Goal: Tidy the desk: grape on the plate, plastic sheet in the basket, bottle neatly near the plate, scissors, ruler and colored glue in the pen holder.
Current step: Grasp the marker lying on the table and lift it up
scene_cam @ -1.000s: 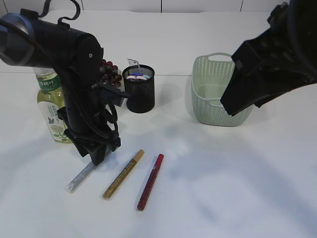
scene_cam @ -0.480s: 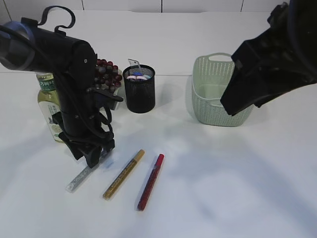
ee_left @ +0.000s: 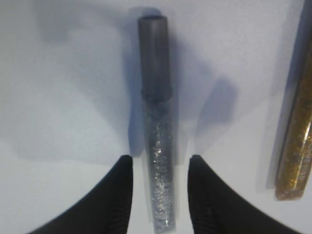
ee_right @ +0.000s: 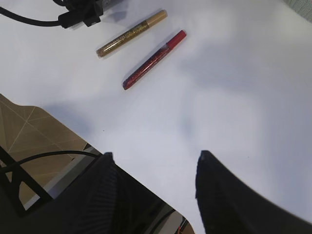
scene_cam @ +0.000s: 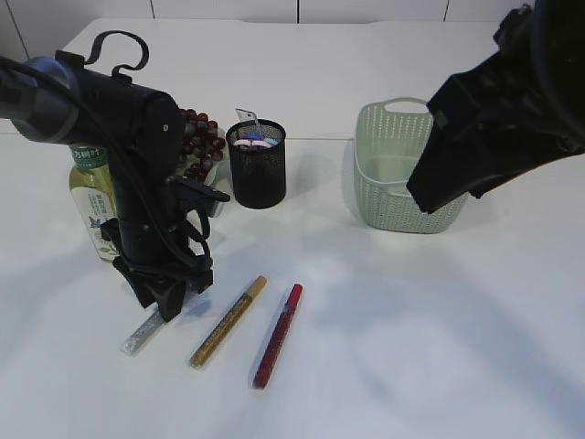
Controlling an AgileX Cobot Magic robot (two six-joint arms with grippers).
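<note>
My left gripper [scene_cam: 169, 306] [ee_left: 161, 157] is open and low over the table. Its jaws straddle the middle of the silver glitter glue [scene_cam: 139, 337] [ee_left: 158, 141], with a gap on each side. A gold glue [scene_cam: 228, 320] [ee_right: 131, 33] and a red glue [scene_cam: 278, 335] [ee_right: 153, 59] lie just to the right. The black mesh pen holder [scene_cam: 256, 169] holds scissors [scene_cam: 251, 139] and a ruler [scene_cam: 245, 117]. Grapes [scene_cam: 199, 137] and the bottle [scene_cam: 91, 206] sit behind the left arm. My right gripper [ee_right: 155, 153] hangs open and empty, high above the table. The plastic sheet is out of view.
A pale green basket [scene_cam: 393, 174] stands at the back right, partly behind the right arm [scene_cam: 494, 119]. The right wrist view shows the table's front edge [ee_right: 73, 126] and the floor beyond it.
The left arm has shifted a little left and lower over the silver glue. The right arm has not moved.
</note>
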